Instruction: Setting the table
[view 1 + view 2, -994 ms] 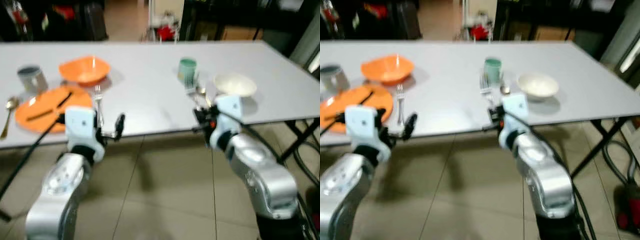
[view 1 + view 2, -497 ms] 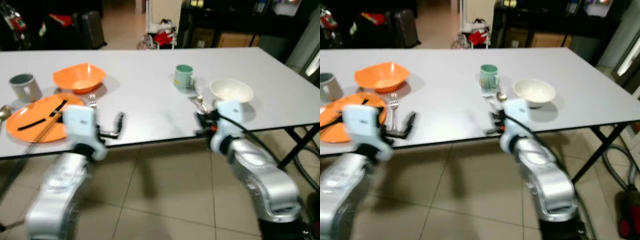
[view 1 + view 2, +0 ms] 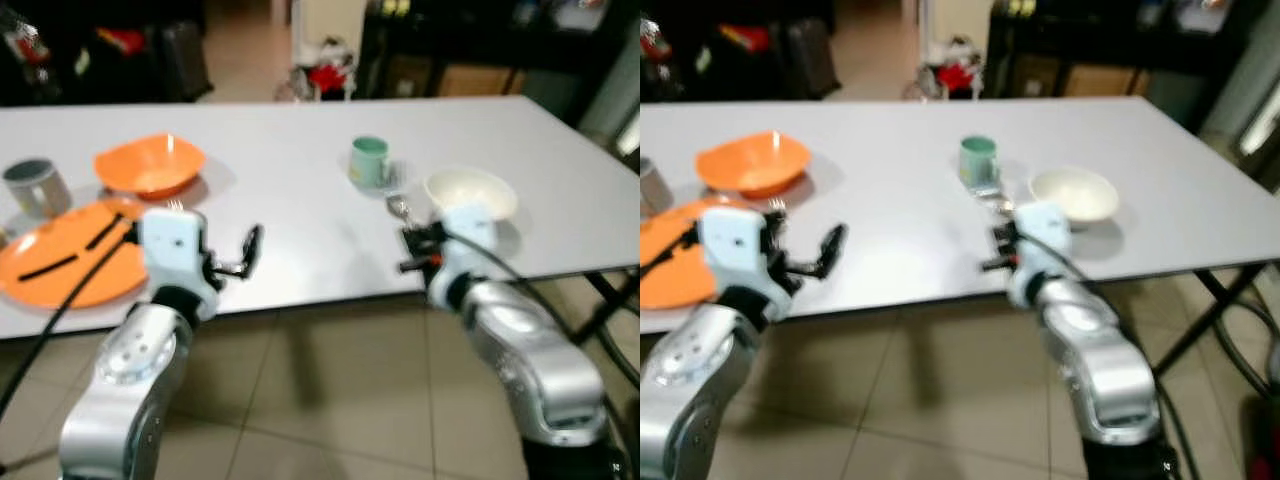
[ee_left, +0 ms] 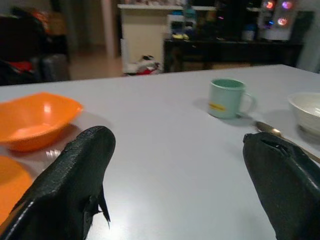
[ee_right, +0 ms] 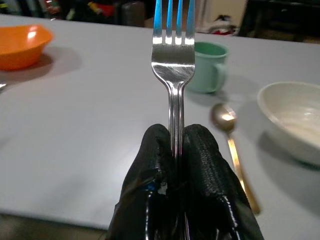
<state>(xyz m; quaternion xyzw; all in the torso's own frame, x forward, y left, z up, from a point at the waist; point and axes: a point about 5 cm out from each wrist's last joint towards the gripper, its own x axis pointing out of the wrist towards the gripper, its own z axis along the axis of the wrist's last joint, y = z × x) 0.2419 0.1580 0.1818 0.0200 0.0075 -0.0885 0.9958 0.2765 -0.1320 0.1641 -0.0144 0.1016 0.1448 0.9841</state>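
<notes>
My right gripper (image 3: 412, 250) is shut on a silver fork (image 5: 173, 55), tines pointing away, just over the white table's (image 3: 300, 215) near edge. Beyond it lie a gold-handled spoon (image 5: 227, 120), a green mug (image 3: 368, 160) and a white bowl (image 3: 470, 190). My left gripper (image 3: 245, 255) stands open and empty above the near edge, its black fingers (image 4: 75, 185) spread wide. To its left are an orange plate (image 3: 70, 265) with black chopsticks (image 3: 100, 235), an orange bowl (image 3: 150, 167), a grey mug (image 3: 25, 185), and another fork (image 3: 175, 205) partly hidden by my wrist.
The table's middle stretch between the two place settings is bare. Tiled floor (image 3: 330, 390) lies under the near edge, with black table legs (image 3: 610, 300) at the right. Dark furniture and a red object (image 3: 325, 75) stand beyond the far edge.
The camera has shifted a little. My left gripper has edged further over the table's near edge. The right gripper still holds the fork in about the same place.
</notes>
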